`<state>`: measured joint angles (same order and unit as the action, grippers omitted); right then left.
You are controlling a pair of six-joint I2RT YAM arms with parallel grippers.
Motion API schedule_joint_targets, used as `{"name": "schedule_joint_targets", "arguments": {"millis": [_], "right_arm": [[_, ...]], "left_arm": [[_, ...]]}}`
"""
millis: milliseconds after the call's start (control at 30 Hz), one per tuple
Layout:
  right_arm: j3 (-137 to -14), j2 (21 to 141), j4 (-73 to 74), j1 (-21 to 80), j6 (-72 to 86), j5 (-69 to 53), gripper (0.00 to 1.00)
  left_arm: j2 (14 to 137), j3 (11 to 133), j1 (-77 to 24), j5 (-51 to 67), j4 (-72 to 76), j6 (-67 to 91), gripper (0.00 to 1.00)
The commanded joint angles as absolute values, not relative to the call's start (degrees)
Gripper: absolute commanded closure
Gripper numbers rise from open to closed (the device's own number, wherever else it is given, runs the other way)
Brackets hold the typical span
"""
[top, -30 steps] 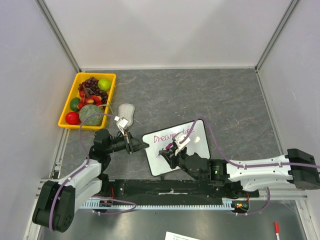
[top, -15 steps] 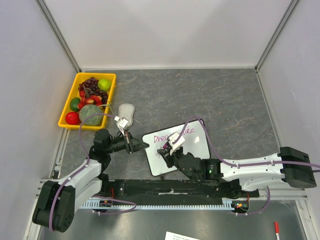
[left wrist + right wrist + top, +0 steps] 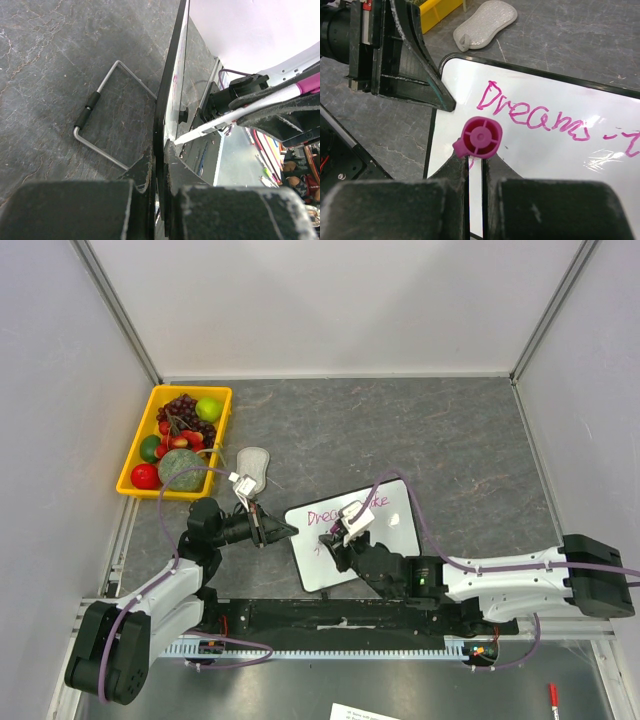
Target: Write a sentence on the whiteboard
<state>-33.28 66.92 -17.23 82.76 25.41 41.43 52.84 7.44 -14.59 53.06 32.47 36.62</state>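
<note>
The whiteboard (image 3: pixel 398 532) is sitting near the front middle of the grey table (image 3: pixel 420 430), turned at an angle, with its left end toward the left arm. The left gripper (image 3: pixel 287 530) is pinching that left end: in its wrist view the left gripper (image 3: pixel 159 161) is showing both fingers pressed tight against the thin black frame, no gap either side. From there the board is seen edge-on, and a bent wire stand (image 3: pixel 87 107) with a black sleeve is showing behind it. The right gripper (image 3: pixel 338 540) is hovering over the board's left half with its jaws closed on a marker (image 3: pixel 352 520). In its own wrist view the right gripper (image 3: pixel 476 166) is squeezing the barrel, the round magenta end (image 3: pixel 481 138) facing the camera. From the left wrist the marker (image 3: pixel 235 116) is slanting in, white-bodied, its tip looking to be at the writing face, though I cannot confirm contact. The sentence (image 3: pixel 535 114) is running in magenta along the board's top edge: "Dreams" is reading clearly, and a further word is running off the edge of that view. From above the sentence (image 3: pixel 325 516) is partly covered by the right arm, and a short stroke below the top line is showing. A grey oval eraser pad (image 3: pixel 253 466) is lying just beyond the left gripper, well apart from the board. A yellow tray (image 3: pixel 190 388) of fruit is sitting at the far left.
</note>
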Motion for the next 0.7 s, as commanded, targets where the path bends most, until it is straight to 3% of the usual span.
{"name": "schedule_joint_targets", "arguments": {"millis": [0, 667], "right_arm": [[-33.93, 64.78, -15.29, 81.65, 25.84, 45.18, 1.00], [-33.40, 60.99, -16.44, 80.69, 25.40, 47.11, 1.00]], "left_arm": [[52.47, 7.65, -14.68, 51.86, 32.61, 32.25, 0.98], [52.47, 7.73, -14.68, 51.94, 32.52, 32.08, 0.98]]}}
